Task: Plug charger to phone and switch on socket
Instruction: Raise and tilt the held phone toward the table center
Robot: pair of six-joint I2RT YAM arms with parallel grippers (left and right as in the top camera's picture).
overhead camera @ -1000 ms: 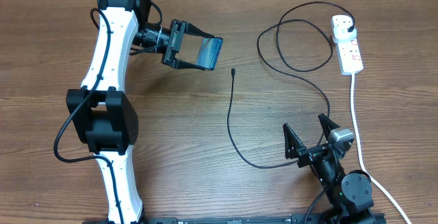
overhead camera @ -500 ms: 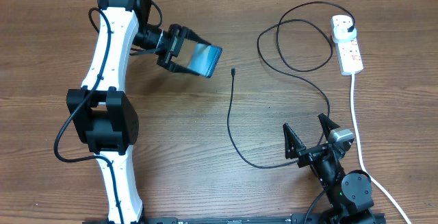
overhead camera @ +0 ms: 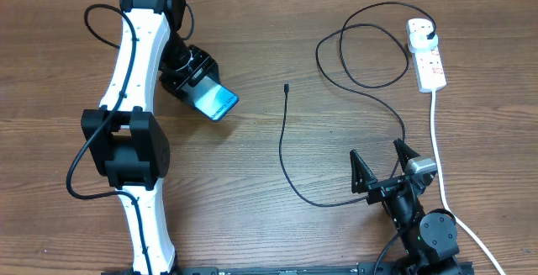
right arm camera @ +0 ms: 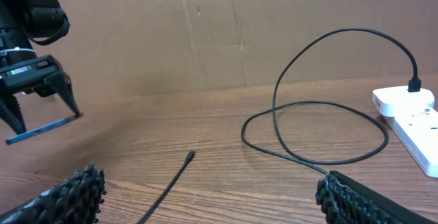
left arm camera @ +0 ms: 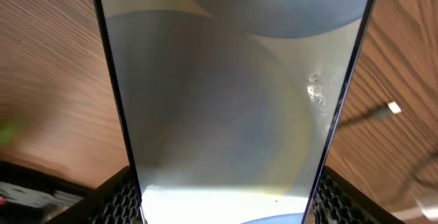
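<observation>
My left gripper is shut on the phone, a slim slab with a light blue screen, held above the table at the upper left; its free end points down-right. In the left wrist view the phone fills the frame between my two fingers. The black charger cable lies on the table, its connector tip right of the phone, its plug in the white socket at the far right. My right gripper is open and empty near the front edge, over the cable.
The socket's thick white cord runs down the right side past my right arm. The cable loops left of the socket. A brown cardboard wall stands behind the table in the right wrist view.
My left gripper has swung the phone from pointing right to pointing down-right, closer to the arm. The right arm and cable have not moved.
</observation>
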